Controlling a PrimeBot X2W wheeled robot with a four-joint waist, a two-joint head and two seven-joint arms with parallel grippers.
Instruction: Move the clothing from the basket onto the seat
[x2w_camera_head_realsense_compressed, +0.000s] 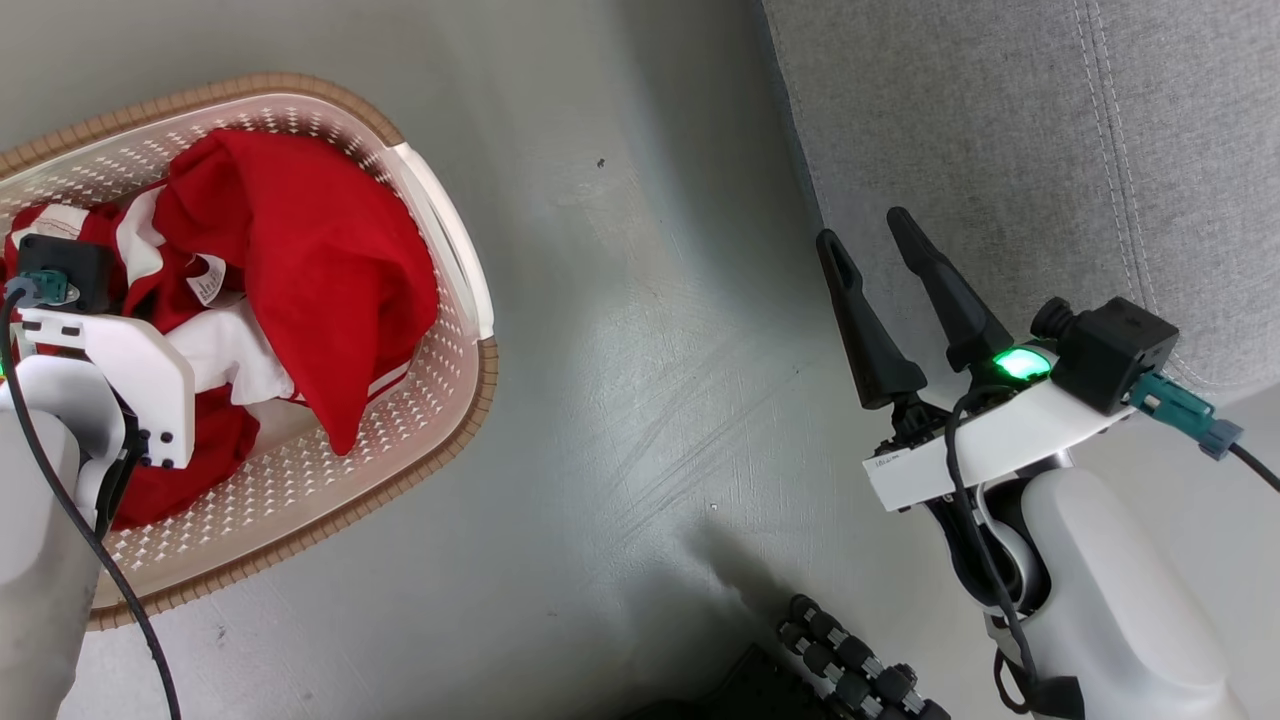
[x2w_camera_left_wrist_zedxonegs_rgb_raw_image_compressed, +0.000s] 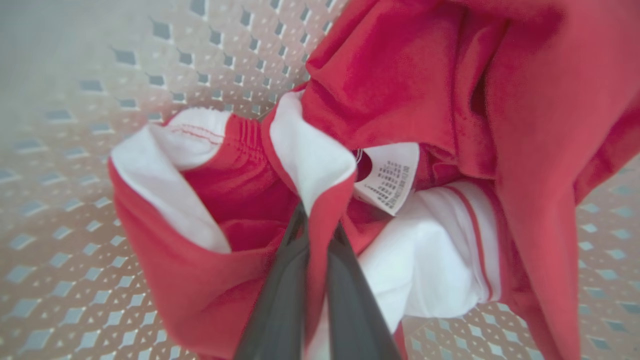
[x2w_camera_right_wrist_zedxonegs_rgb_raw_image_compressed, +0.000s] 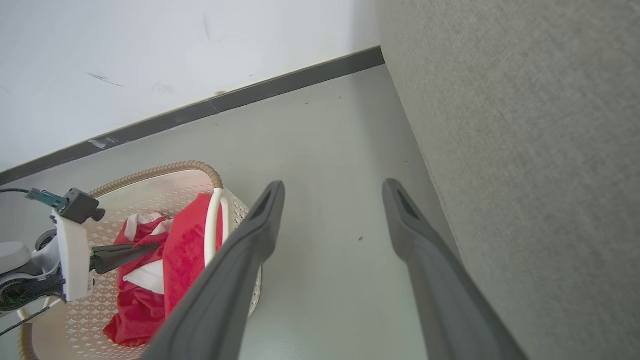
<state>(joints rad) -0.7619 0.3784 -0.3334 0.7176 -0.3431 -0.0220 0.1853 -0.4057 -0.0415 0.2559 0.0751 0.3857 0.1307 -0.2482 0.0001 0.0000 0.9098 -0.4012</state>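
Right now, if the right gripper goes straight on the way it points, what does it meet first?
Probably the bare grey floor between the basket and the seat; the right gripper points close along the seat's side, but depth is unclear.

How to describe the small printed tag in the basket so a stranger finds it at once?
Find the cream perforated basket on the floor, left of the grey sofa. Red clothing with white panels lies inside. Among its folds sits the tag: a small white rectangle, the only white piece bearing dark print.
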